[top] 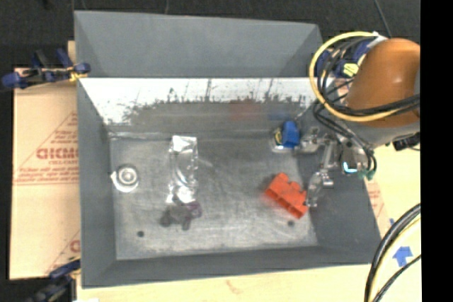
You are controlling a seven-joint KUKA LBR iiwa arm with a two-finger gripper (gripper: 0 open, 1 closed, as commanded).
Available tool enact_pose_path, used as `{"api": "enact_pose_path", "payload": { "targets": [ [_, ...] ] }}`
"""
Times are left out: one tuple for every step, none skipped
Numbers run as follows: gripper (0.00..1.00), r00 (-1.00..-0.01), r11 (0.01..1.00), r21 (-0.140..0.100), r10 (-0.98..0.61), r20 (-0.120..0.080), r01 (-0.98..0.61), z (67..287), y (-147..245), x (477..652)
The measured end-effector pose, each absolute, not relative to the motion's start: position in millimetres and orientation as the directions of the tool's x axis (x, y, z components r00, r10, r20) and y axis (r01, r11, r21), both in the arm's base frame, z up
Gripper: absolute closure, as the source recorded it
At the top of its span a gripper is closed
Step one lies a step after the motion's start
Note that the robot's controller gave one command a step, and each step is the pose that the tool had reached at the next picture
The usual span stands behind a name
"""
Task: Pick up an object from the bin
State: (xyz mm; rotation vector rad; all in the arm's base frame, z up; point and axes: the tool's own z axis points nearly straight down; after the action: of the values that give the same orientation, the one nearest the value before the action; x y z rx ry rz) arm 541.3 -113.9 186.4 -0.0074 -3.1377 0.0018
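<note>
Right, gripper (314,189) sits low at the right side of the bin (212,53), its tip at the right end of a red-orange block (284,194); touching or just beside, unclear. The block lies toward the view's left of it, long axis running upper-left to lower-right. Whether the gripper is spread or closed isn't readable. A blue piece (289,134) lies nearby, toward the back wall.

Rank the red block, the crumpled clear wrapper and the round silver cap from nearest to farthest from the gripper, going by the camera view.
1. Red block: right side of the bin floor, just beside the gripper.
2. Crumpled clear wrapper: left of the bin's middle.
3. Round silver cap: far left of the floor.
</note>
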Motion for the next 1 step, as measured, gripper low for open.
{"api": "enact_pose_path", "payload": {
  "targets": [
    [0.00,-0.999,0.999,-0.003,-0.034,-0.012,-0.034,71.3,-125.6,542.2]
  ]
}}
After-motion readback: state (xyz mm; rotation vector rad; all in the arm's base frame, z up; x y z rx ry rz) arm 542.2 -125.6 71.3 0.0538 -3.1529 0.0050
